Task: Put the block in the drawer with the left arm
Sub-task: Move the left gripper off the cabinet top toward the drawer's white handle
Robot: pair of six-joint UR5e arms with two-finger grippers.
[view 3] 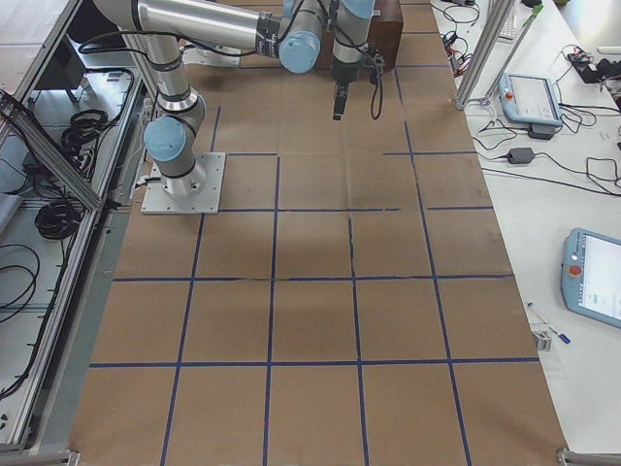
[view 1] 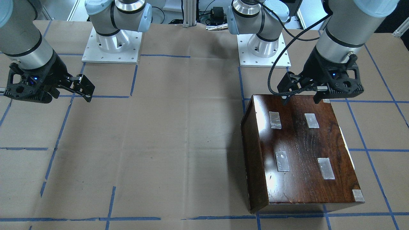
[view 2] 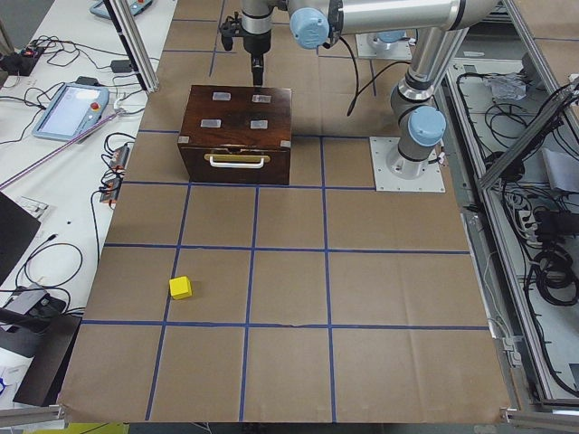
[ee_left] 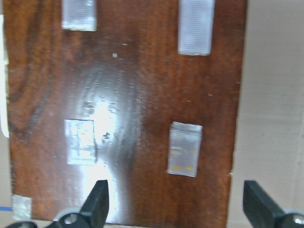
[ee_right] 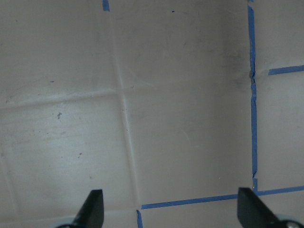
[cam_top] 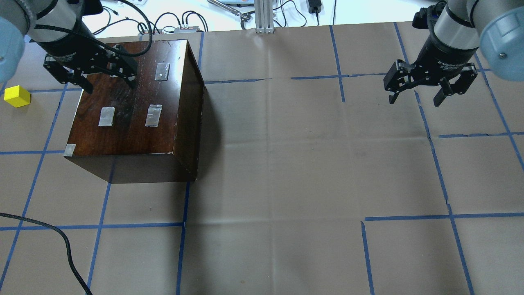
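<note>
The left claw (cam_top: 109, 86) hung above the far part of the dark glossy box (cam_top: 131, 123), its 2 fingers spread wide with nothing between them. From the left wrist view both black fingertips (ee_left: 97, 206) framed the box's shiny top, and the claw (ee_left: 176, 209) was clear of the wood. 4 silvery tape patches (view 1: 282, 161) lay on that top, with a smaller one at a corner. A black braided cable (view 1: 271, 80) looped down beside the left arm (view 1: 345, 28).

The yellow block (cam_top: 17, 96) sat on the surface (cam_top: 286, 164) left of the box in the overhead view, close to the picture's left edge. In the view from the left end of the surface it (view 2: 181, 287) lay much nearer the camera than the box (view 2: 237, 117), well apart from it and from both claws.

The drawer (view 2: 237, 161) showed only as a pale strip on the box's near face in that same view. It sat inside the box, and how fully it was shut could not be told.

The right claw (cam_top: 414, 100) hovered over bare brown paper far to the right, also spread wide and empty. Its wrist view showed only the paper and blue tape lines (ee_right: 251, 95) between its fingertips (ee_right: 92, 206).
</note>
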